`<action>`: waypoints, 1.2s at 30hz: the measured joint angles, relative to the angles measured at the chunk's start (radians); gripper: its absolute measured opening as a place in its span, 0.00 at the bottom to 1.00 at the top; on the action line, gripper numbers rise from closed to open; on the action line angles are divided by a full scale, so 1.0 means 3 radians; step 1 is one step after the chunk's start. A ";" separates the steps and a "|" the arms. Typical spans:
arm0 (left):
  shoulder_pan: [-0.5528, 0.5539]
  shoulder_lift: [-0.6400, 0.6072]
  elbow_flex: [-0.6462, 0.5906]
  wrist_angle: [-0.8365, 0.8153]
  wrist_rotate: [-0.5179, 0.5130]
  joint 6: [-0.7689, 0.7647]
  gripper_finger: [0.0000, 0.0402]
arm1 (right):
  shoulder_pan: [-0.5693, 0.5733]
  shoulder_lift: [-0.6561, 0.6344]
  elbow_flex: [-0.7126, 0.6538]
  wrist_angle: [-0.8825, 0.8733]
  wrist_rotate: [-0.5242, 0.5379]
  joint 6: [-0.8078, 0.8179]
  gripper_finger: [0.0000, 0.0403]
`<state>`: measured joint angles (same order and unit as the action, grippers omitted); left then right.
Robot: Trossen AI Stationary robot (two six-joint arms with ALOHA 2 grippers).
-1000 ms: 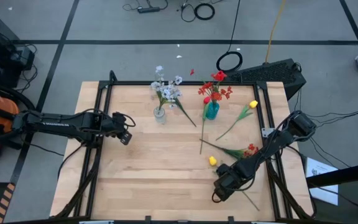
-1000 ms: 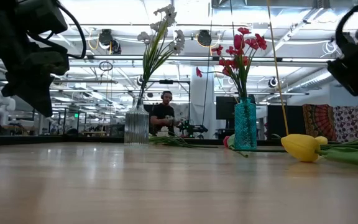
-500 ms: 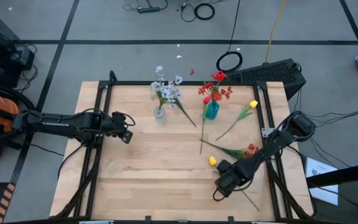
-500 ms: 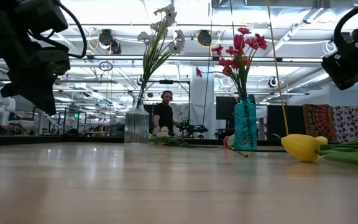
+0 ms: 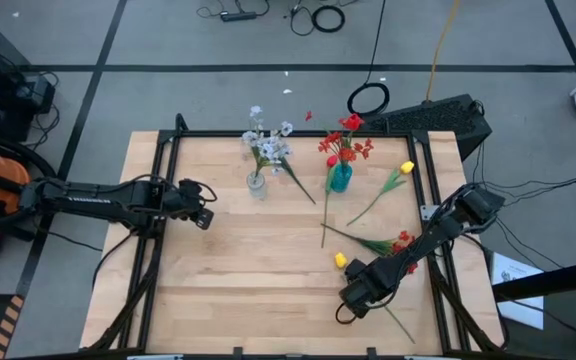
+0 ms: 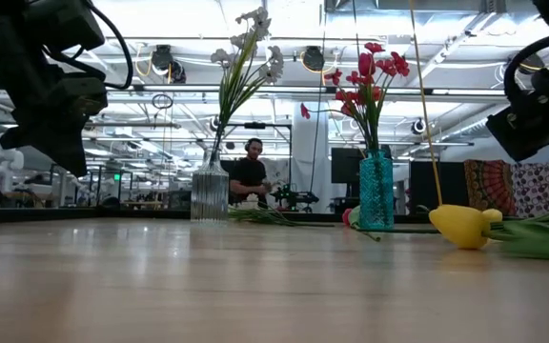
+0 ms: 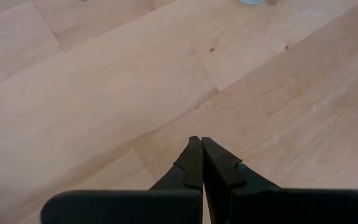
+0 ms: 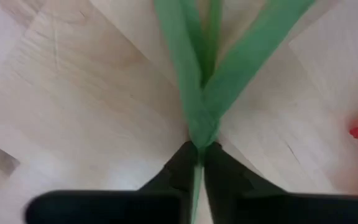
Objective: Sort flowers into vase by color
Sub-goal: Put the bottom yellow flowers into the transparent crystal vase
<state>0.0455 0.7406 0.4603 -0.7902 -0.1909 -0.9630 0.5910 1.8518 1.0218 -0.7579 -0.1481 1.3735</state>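
Observation:
A yellow tulip (image 5: 340, 260) lies on the table's near right, its green stem (image 5: 393, 322) running toward the near right corner. My right gripper (image 5: 352, 296) stands over that stem, shut on it where the leaves fork. A clear vase (image 5: 257, 184) holds pale wispy sprays, and a blue vase (image 5: 340, 180) holds red flowers. A second yellow tulip (image 5: 406, 168) and a red spray (image 5: 402, 240) lie on the wood at the right. My left gripper (image 5: 206, 218) hangs shut over the table's left half, holding nothing. My right gripper pinches the yellow tulip's stem (image 8: 199, 138) between its two fingers, just below the fork of the leaves. The fingers (image 8: 178, 163) come from above, pointing down, one on each side of the stem. The bud (image 6: 460, 226) rests on the table.
A loose flower with a long stem (image 5: 325, 215) lies in front of the blue vase. A black frame rail (image 5: 436, 215) runs along the table's right edge beside my right arm. Bare wood (image 5: 238, 280) spans the near left. A person (image 6: 250, 176) sits beyond the far edge.
My right gripper has come down onto the yellow tulip's stem and shifted a little toward the table's far edge. The tulip lies where it was.

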 joint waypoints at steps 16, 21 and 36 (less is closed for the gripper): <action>0.0000 -0.0001 0.0000 0.0080 0.0022 0.0027 0.00 | -0.0233 -0.0803 0.0100 0.0991 0.3211 -0.0614 0.01; 0.0005 -0.0001 0.0000 0.0264 -0.0001 0.0195 0.00 | -0.0377 -0.0915 0.0104 0.2144 0.4187 -0.2015 0.01; 0.0134 -0.0001 0.0000 0.0355 0.0098 0.0732 0.00 | -0.1354 -0.0364 0.0366 0.5412 0.2485 -0.4998 0.00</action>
<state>0.0856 0.7403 0.4603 -0.6839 -0.1616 -0.7434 0.1850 1.7426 1.1315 0.8658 0.5973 -0.1258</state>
